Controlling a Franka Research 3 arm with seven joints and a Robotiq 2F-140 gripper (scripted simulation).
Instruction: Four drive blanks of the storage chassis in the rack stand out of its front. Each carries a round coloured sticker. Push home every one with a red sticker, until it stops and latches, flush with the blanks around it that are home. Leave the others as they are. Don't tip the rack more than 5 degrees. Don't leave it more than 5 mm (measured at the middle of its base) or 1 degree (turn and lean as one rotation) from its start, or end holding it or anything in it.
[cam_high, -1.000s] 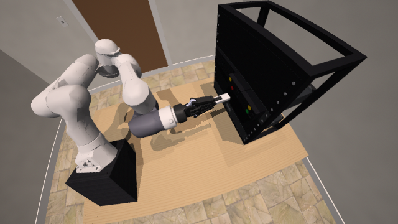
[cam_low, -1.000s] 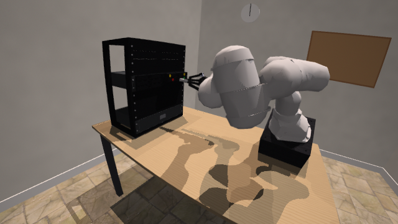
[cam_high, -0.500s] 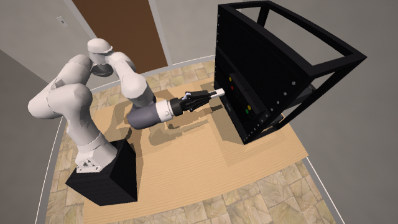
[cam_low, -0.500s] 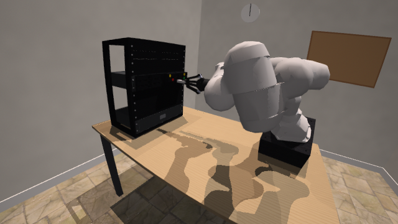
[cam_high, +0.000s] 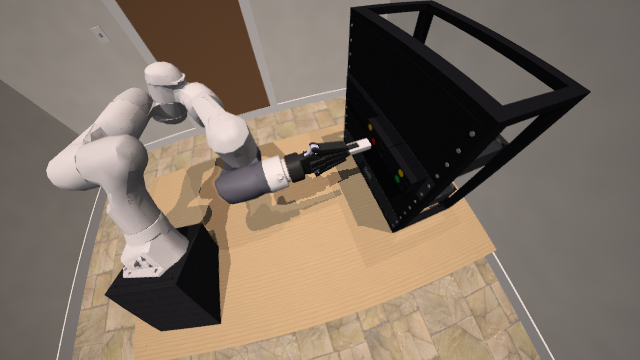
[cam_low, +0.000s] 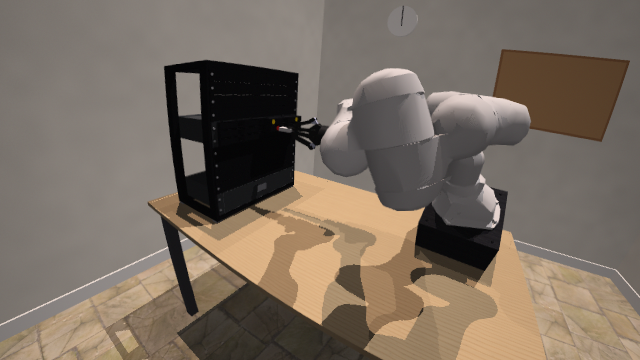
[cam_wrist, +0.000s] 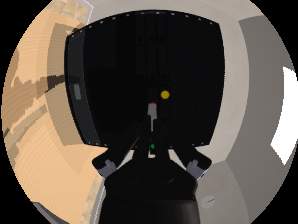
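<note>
The black rack (cam_high: 440, 115) stands on the table's far end, with its chassis front facing my arm. The front carries a yellow sticker (cam_high: 370, 127) with a red sticker (cam_high: 373, 141) just below it. Off to the side are a green sticker (cam_high: 397, 178) and a second yellow sticker (cam_high: 400, 172). My gripper (cam_high: 365, 145) is shut and empty. Its white fingertips point straight at the red-stickered blank, at or just short of its face; I cannot tell if they touch. In the wrist view the gripper's fingertips (cam_wrist: 153, 116) sit just under the red sticker (cam_wrist: 153, 104), with the yellow one (cam_wrist: 164, 95) up to the right.
The rack (cam_low: 235, 135) stands near the table's left corner and edge. The arm's black base block (cam_low: 462, 235) sits at the other end of the table. How far each blank stands out is hard to judge against the black front.
</note>
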